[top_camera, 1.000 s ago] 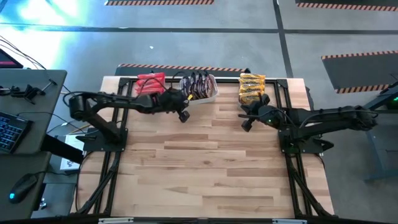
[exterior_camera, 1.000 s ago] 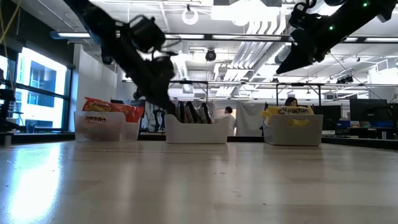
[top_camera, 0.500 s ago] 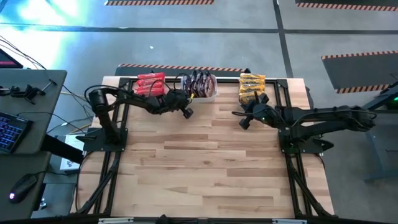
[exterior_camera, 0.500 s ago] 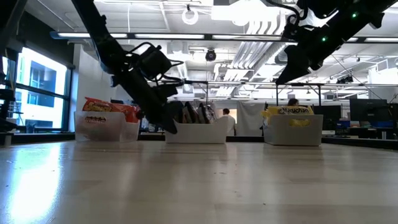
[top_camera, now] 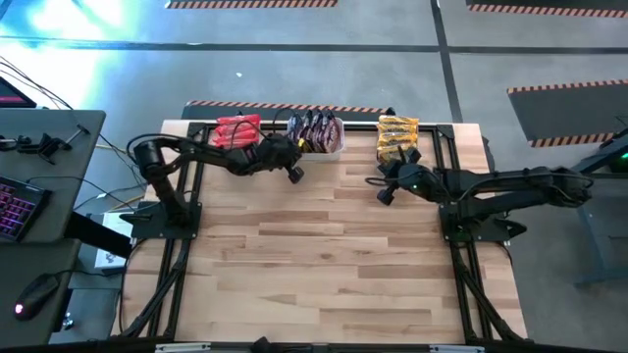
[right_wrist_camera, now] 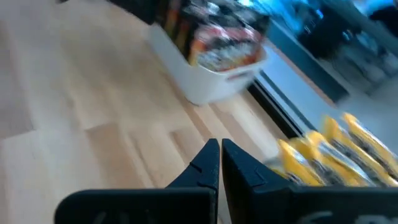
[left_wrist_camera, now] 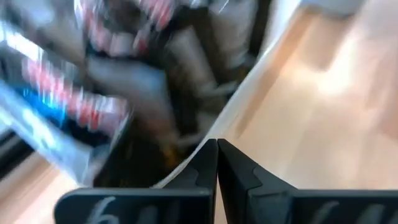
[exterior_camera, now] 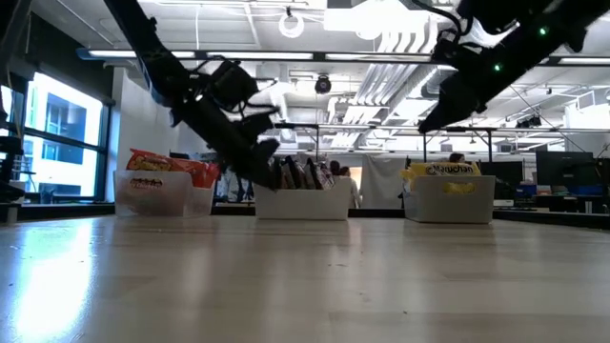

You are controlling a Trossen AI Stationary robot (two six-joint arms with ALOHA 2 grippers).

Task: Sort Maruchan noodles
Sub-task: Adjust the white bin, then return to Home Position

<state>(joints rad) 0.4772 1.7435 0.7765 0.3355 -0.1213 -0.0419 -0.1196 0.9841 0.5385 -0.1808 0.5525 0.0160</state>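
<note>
Three clear tubs stand along the table's far edge. The left one holds red-orange Maruchan noodles (top_camera: 235, 131), the middle tub (top_camera: 314, 149) dark maroon packets (top_camera: 312, 127), and the right one yellow packets (top_camera: 396, 137). My left gripper (top_camera: 294, 175) is shut and slants down at the middle tub's near left corner (exterior_camera: 262, 195). Above the bare boards, in front of the yellow tub (exterior_camera: 448, 198), my right gripper (top_camera: 381, 192) hangs shut with nothing in it. My left gripper's shut fingertips (left_wrist_camera: 216, 148) stand right at the rim of the middle tub's near wall (left_wrist_camera: 186, 163), by its left corner. They come slanting down from the table's near left. I cannot tell whether they touch the wall.
Black frame rails (top_camera: 182, 226) run along the table's left and right sides. The wooden top (top_camera: 324, 255) stretches bare toward the near edge. A desk with a keyboard (top_camera: 15, 206) stands left of the table. People and office gear show far behind the tubs in the low view.
My left gripper has sunk and gone toward the far edge, ending at the middle tub's near left corner, staying shut. The middle tub, skewed a second ago, now sits squarer to the far edge. My right gripper has barely shifted.
</note>
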